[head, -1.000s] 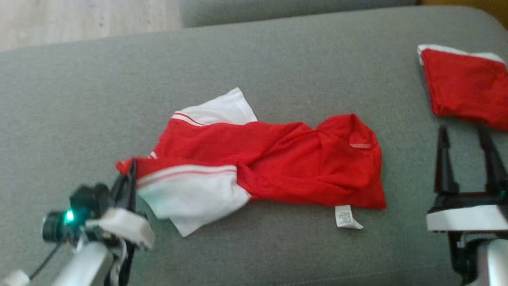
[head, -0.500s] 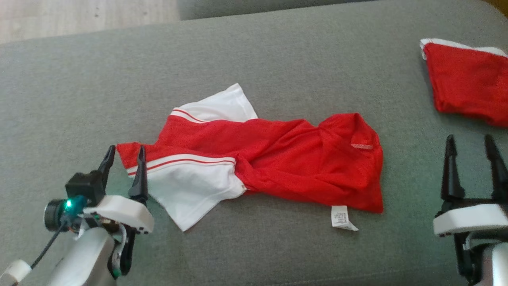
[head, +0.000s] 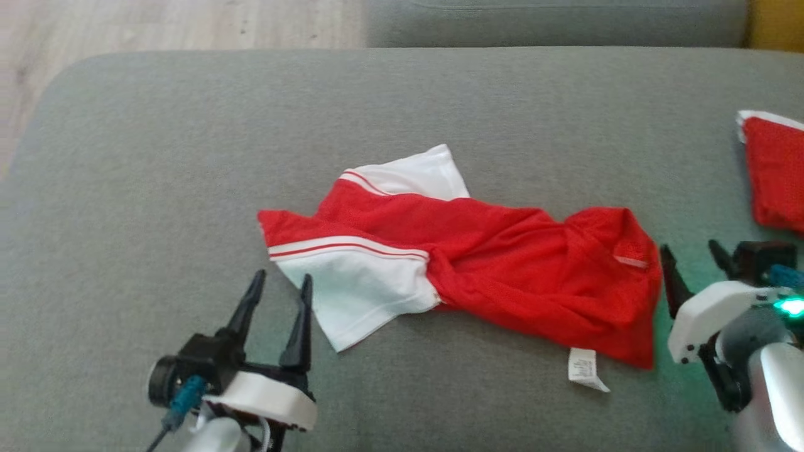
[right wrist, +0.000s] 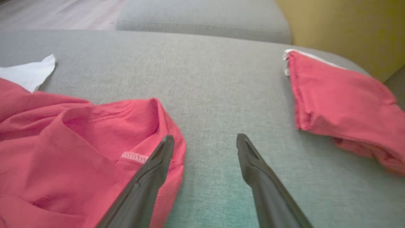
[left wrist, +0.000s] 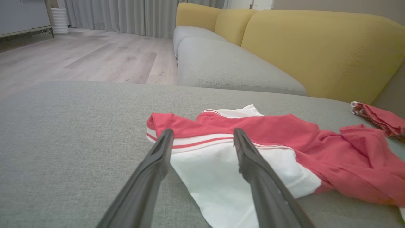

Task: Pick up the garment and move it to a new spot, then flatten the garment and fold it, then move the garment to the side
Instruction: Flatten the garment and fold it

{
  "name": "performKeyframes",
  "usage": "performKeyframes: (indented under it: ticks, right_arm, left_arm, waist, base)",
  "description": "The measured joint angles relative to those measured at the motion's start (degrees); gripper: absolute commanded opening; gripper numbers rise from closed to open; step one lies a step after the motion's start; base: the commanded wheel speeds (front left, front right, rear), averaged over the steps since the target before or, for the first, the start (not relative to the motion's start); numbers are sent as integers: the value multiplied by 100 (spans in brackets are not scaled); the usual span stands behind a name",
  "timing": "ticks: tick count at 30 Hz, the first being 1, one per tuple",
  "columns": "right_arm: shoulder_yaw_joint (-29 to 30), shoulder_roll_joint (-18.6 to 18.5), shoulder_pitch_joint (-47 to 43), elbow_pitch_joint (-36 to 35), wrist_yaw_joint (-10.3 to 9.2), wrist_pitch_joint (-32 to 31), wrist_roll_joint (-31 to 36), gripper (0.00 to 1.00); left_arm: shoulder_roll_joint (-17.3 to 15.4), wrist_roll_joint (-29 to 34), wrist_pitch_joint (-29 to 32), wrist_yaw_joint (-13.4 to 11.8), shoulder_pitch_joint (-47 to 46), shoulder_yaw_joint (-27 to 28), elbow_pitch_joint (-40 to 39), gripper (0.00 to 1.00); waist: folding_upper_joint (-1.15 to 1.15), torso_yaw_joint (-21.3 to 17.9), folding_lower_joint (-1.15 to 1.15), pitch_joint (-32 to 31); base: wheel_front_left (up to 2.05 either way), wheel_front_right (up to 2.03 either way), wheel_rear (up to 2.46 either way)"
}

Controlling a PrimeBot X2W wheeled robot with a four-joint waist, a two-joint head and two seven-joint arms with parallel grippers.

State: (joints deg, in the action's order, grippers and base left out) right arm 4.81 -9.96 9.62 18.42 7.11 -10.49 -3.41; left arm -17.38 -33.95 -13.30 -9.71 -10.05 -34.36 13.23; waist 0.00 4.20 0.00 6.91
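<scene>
Lying crumpled across the middle of a grey sofa seat (head: 157,157): one garment (head: 502,251), a red mesh shirt with white sleeves edged in red stripes, stretched crosswise, twisted near its middle, not yet flattened. One sleeve (head: 364,295) spreads at its near-left end; a second sleeve (head: 418,179) pokes out on the far side. The bottom end lies to the right, and a white label (head: 585,369) trails off the near hem onto the seat. Left hand (head: 282,276): fingers spread wide, nothing between them, set just beside the near-left sleeve and apart from it, pointing away from the robot. Right hand (head: 688,246): likewise wide and empty, at the garment's right end, its left finger just beside the bottom edge; whether it touches the fabric cannot be told. Further right, well apart from the garment, lies a red cloth (head: 776,176) with a white edge, folded, near the seat's right side. Beyond stand another grey cushion (left wrist: 227,69), a yellow backrest (left wrist: 316,47), a pale wood floor (head: 157,25) and grey curtains (left wrist: 126,15).
</scene>
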Motion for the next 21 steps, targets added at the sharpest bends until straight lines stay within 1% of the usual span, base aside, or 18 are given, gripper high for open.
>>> performKeyframes:
  ticks: [1,5,10,11,12,13,14,17,21]
  right_arm:
    - [-81,-60,69,188,0,-82,-97,100]
    - [-505,-294,447,754,0,-446,-517,100]
    - [-979,-556,834,1371,0,-1189,-1137,100]
    - [-1026,-595,860,1451,0,-1266,-1257,90]
    - [-1076,-655,878,1488,0,-1303,-1346,58]
    - [-1204,-802,975,1551,0,-1358,-1471,7]
    - [-1254,-866,1047,1575,0,-1368,-1503,0]
    - [-1392,-1009,1318,1635,0,-1280,-1494,0]
    - [-1365,-1196,1823,1760,0,-851,-1209,0]
  left_arm:
    - [9,29,-7,-45,35,-66,-92,100]
    - [30,73,-5,-97,129,-143,-334,100]
    - [49,76,20,-167,129,-261,-515,100]
    - [54,79,21,-172,129,-268,-536,100]
    - [54,99,33,-175,129,-269,-561,100]
    - [53,125,45,-199,129,-269,-610,100]
    - [53,125,45,-204,128,-270,-617,100]
    - [53,125,45,-238,129,-270,-636,100]
    - [57,126,45,-240,129,-278,-682,100]
  waist:
    - [0,65,0,-1]
    - [0,293,0,19]
    - [0,518,0,62]
    - [0,560,0,70]
    - [0,600,0,79]
    - [0,679,0,98]
    - [0,716,0,108]
    - [0,818,0,133]
    - [0,943,0,157]
  base:
    - [0,0,0]
    - [0,0,0]
    - [0,0,0]
    - [0,0,0]
    - [0,0,0]
    - [0,0,0]
    - [0,0,0]
    - [0,0,0]
    - [0,0,0]
